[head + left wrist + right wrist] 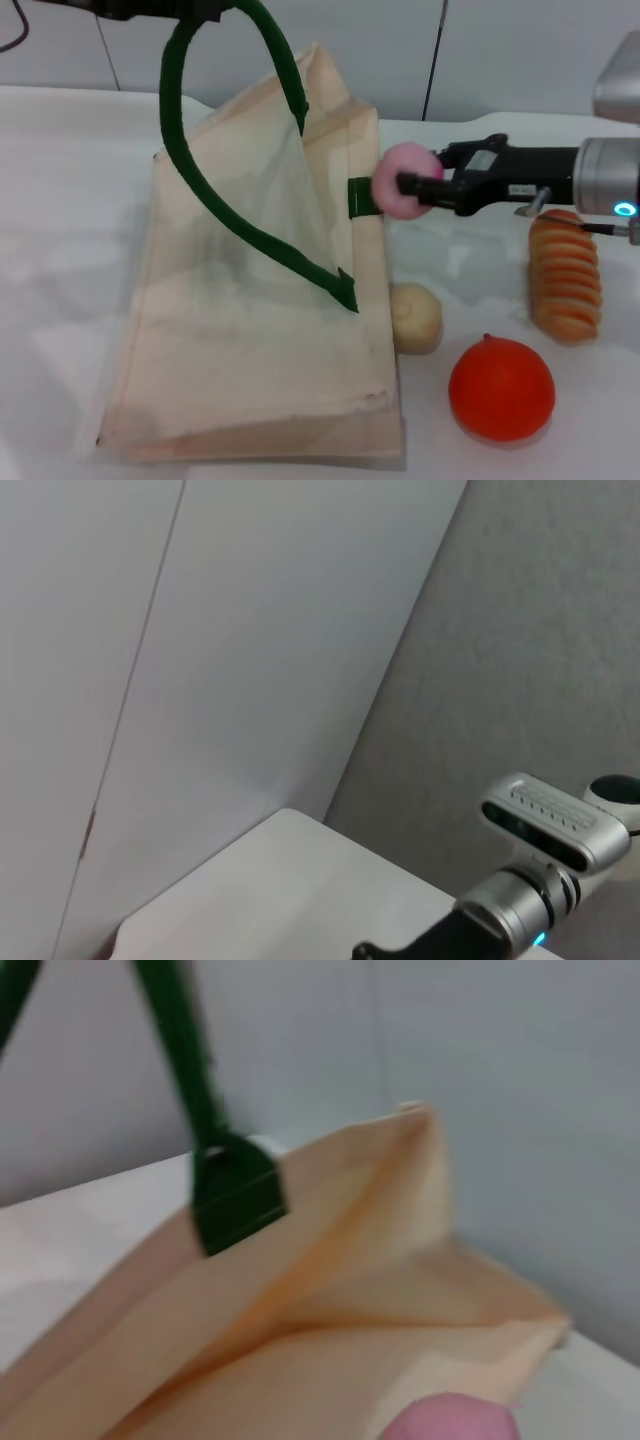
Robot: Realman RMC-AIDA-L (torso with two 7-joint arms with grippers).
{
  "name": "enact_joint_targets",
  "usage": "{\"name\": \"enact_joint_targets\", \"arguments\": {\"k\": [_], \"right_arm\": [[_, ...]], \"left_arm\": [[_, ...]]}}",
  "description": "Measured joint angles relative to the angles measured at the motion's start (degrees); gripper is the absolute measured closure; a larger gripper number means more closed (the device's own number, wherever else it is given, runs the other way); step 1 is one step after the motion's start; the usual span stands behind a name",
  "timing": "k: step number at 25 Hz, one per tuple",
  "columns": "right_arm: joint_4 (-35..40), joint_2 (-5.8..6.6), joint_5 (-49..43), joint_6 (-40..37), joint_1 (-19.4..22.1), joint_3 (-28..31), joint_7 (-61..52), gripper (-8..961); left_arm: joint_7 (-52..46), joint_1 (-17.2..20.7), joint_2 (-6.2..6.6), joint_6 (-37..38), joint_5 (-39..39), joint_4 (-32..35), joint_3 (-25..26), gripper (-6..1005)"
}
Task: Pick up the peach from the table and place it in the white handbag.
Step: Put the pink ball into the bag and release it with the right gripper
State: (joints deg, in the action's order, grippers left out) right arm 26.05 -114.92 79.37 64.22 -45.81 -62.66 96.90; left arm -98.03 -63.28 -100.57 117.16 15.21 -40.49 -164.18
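Note:
The white handbag stands on the table, its near dark green handle pulled up to the top edge of the head view, where my left gripper holds it. My right gripper is shut on the pale pink peach and holds it in the air, right beside the bag's upper right edge. In the right wrist view the bag's cream mouth and the far green handle lie just ahead, and the top of the peach shows.
A cream-yellow ball rests against the bag's right side. A bigger orange-red fruit lies at the front right. A ridged tan spiral piece stands under the right arm. The left wrist view shows walls and the right arm.

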Motion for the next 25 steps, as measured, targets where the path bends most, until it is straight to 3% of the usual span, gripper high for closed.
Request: {"name": "enact_joint_targets", "arguments": {"k": [5, 17, 25], "right_arm": [[-0.4, -0.28, -1.1, 0.5, -1.4, -0.8, 0.1, 525], [-1.3, -1.28, -0.6, 0.8, -6.1, -11.5, -0.2, 529], [-1.3, -1.54, -0.6, 3.9, -7.6, -12.6, -0.2, 533]], "left_arm": [[-0.1, -1.0, 0.11, 0.0, 0.0, 0.1, 0.0, 756], [-0.1, -2.0, 0.13, 0.0, -0.1, 0.2, 0.0, 749], [-0.1, -2.6, 0.11, 0.0, 0.0, 0.3, 0.0, 744]]}}
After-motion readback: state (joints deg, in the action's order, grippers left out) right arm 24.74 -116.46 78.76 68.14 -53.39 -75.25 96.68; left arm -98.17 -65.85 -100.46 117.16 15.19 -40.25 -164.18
